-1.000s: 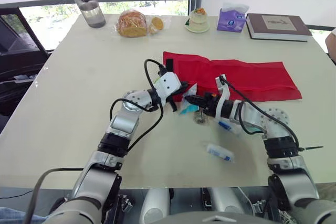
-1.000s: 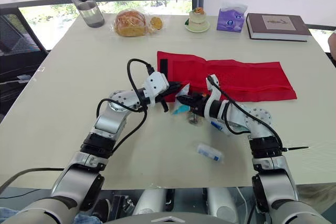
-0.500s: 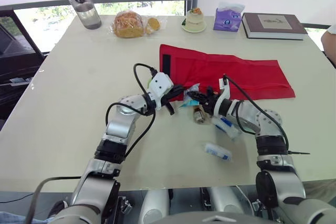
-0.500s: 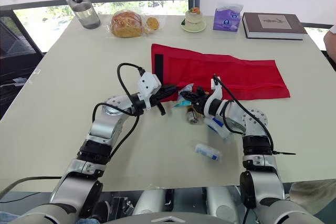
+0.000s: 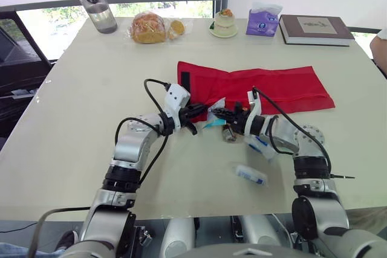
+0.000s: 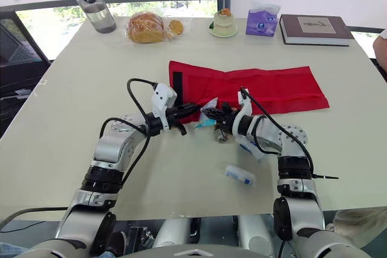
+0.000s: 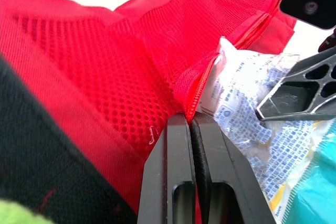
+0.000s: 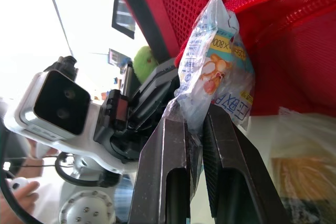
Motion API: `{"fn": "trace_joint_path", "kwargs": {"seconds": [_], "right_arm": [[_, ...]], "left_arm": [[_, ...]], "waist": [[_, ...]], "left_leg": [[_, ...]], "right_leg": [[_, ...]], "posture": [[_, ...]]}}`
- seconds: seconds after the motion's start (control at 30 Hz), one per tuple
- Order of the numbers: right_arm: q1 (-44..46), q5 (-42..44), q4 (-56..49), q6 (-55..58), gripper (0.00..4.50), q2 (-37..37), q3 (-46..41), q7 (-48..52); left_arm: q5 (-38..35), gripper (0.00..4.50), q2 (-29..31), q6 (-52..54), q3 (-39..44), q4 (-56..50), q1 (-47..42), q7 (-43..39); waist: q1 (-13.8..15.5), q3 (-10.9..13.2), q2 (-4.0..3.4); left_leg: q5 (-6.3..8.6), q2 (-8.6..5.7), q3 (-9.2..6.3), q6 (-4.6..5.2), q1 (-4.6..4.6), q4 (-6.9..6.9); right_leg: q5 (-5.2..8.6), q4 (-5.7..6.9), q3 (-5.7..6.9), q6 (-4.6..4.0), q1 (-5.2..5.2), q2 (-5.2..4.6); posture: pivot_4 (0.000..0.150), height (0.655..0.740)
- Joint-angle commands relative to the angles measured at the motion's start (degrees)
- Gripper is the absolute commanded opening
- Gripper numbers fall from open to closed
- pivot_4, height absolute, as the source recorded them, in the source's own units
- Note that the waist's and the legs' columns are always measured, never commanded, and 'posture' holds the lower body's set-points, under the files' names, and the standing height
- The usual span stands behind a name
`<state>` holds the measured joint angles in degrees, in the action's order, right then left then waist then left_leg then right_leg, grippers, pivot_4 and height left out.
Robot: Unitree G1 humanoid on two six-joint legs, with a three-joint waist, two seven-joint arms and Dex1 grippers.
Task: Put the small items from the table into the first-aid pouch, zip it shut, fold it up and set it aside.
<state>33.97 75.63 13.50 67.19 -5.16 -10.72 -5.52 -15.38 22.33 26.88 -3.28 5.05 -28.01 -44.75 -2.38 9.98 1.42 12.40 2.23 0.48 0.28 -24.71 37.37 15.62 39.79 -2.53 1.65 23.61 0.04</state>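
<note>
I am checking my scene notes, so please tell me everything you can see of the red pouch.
The red pouch lies unfolded as a long flat strip of fabric on the table, with a black strip across its left end. Its inner pocket is red mesh edged by a red zip. The left gripper is shut on that zipped edge, and the right gripper holds a clear printed packet at the pocket's edge.
</note>
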Motion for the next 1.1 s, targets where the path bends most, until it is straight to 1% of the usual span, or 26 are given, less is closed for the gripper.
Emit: {"fn": "trace_joint_path", "kwargs": {"seconds": [0.03,0.17,0.23,0.27,0.33,0.43,0.57,0.7,0.73,0.9,1.1], "right_arm": [[0.2,-5.6,-3.0,-0.7,0.00,-2.2,1.3,1.0],[2.4,-2.6,-3.2,0.0,0.00,0.3,-1.4,1.4],[3.0,-2.6,-3.3,0.2,0.00,1.2,-1.8,1.5],[3.1,-2.8,-3.2,0.3,0.00,1.5,-2.0,1.3],[3.0,-3.3,-3.3,0.4,0.00,1.9,-2.3,1.0],[2.7,-3.2,-3.4,0.6,0.00,2.8,-2.7,0.4],[1.8,-2.1,-3.5,0.5,0.00,4.7,-3.9,-1.4],[0.6,1.0,-2.7,0.0,0.00,7.8,-6.6,-3.8],[0.2,1.2,-2.7,-0.1,0.00,8.2,-7.0,-4.2],[-0.5,2.9,-2.5,-0.3,0.00,10.2,-8.0,-5.9],[-0.8,3.9,-1.0,0.5,0.00,11.4,-8.3,-6.3]], "left_arm": [[-3.3,0.04,0.6,4.1,1.6,-1.0,-2.0,-1.3],[-5.7,0.04,0.8,7.7,2.8,-0.1,-2.9,-1.9],[-5.2,0.04,1.6,8.0,2.2,0.9,-3.2,-2.5],[-3.8,0.04,2.5,6.9,1.1,1.4,-3.4,-3.0],[1.1,0.04,4.5,1.5,-1.9,2.2,-4.0,-2.8],[10.8,0.04,7.1,-11.2,-7.0,3.9,-5.1,-0.3],[18.1,0.04,6.7,-20.3,-9.1,4.4,-4.3,6.1],[28.9,0.04,8.8,-28.8,-13.3,3.6,-0.8,12.4],[30.3,0.04,8.8,-29.8,-13.6,3.3,-0.2,13.5],[35.1,0.04,7.9,-30.7,-14.3,-0.3,2.8,17.0],[35.7,0.04,4.1,-25.7,-12.0,-4.6,5.5,20.2]], "waist": [[0.0,0.0,0.00],[-0.1,0.0,0.00],[-0.1,0.0,0.00],[-0.1,0.0,0.00],[-0.1,0.0,0.00],[0.0,0.0,-0.01],[0.1,0.0,-0.01],[0.0,0.0,-0.01],[0.0,0.0,-0.01],[0.1,0.0,-0.02],[0.1,0.0,-0.02]], "left_leg": [[0.00,-0.01,0.01,0.00,0.00,0.00],[0.00,0.00,0.00,0.00,0.01,0.00],[0.00,0.00,-0.02,0.00,0.00,-0.01],[0.00,0.00,-0.01,0.00,0.01,-0.01],[0.00,0.00,-0.01,0.00,0.01,-0.01],[0.00,-0.01,0.01,0.00,0.00,-0.04],[0.00,-0.01,-0.01,0.00,-0.01,-0.05],[0.00,0.01,-0.06,0.00,0.00,-0.12],[0.00,0.01,-0.07,0.00,0.00,-0.17],[0.00,0.02,-0.16,0.00,0.01,-0.16],[0.00,0.00,-0.20,0.00,-0.01,-0.15]], "right_leg": [[0.00,0.00,0.00,0.00,0.00,-0.01],[0.00,0.00,0.00,0.00,0.00,0.01],[0.00,0.00,0.02,0.00,0.01,0.03],[0.00,0.00,0.02,0.00,0.01,0.04],[0.00,0.00,0.02,0.00,0.01,0.03],[0.00,-0.02,-0.01,0.00,0.01,0.02],[0.00,-0.04,-0.03,0.00,0.02,-0.06],[0.00,-0.06,-0.06,-0.01,0.05,-0.08],[0.00,-0.06,-0.08,-0.01,0.06,-0.08],[0.00,-0.02,-0.06,-0.01,0.07,-0.10],[0.00,-0.03,-0.02,0.00,0.06,-0.09]], "posture": [[0.150,0.7400],[0.150,0.7400],[0.150,0.7400],[0.150,0.7400],[0.150,0.7400],[0.150,0.7400],[0.150,0.7400],[0.150,0.7400],[0.150,0.7400],[0.150,0.7400],[0.150,0.7400]]}}
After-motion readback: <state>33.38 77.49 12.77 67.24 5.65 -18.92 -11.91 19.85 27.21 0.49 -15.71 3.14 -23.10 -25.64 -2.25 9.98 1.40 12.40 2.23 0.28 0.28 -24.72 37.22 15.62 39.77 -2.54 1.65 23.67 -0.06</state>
